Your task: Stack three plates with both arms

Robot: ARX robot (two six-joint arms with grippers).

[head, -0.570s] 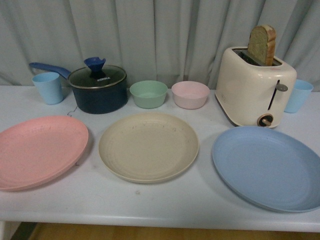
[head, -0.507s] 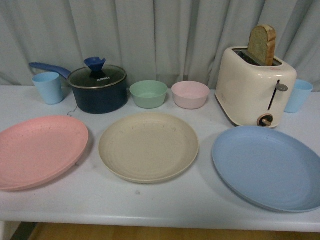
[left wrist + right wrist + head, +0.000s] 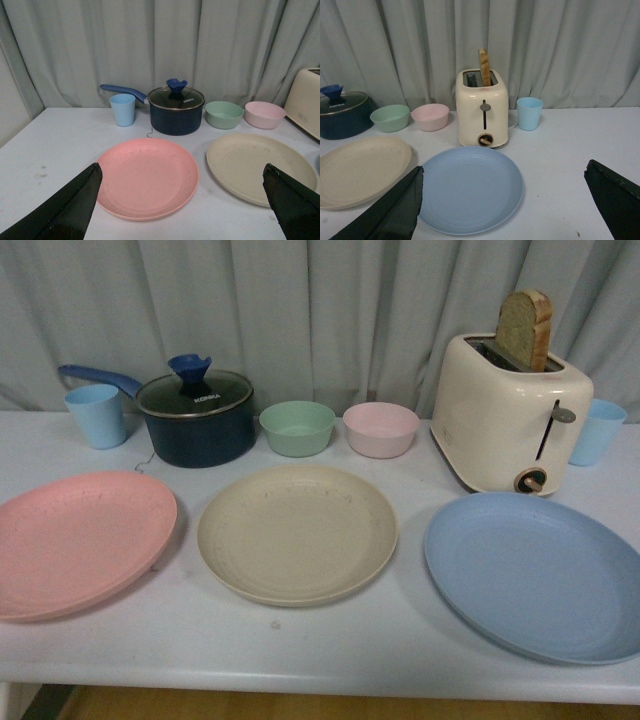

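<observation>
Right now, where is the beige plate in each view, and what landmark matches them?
Front view: the beige plate lies in the middle, between the pink plate and the blue plate.
Left wrist view: beside the pink plate, in front of the pink bowl.
Right wrist view: beside the blue plate, cut off at the picture's edge.
Shared landmark: the pink bowl, just behind it in all three.

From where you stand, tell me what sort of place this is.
Likely a mock kitchen set up for testing, not a real one: a toaster holding a bread slice and a lidded saucepan sit on a plain white table, with a grey curtain behind instead of walls.
</observation>
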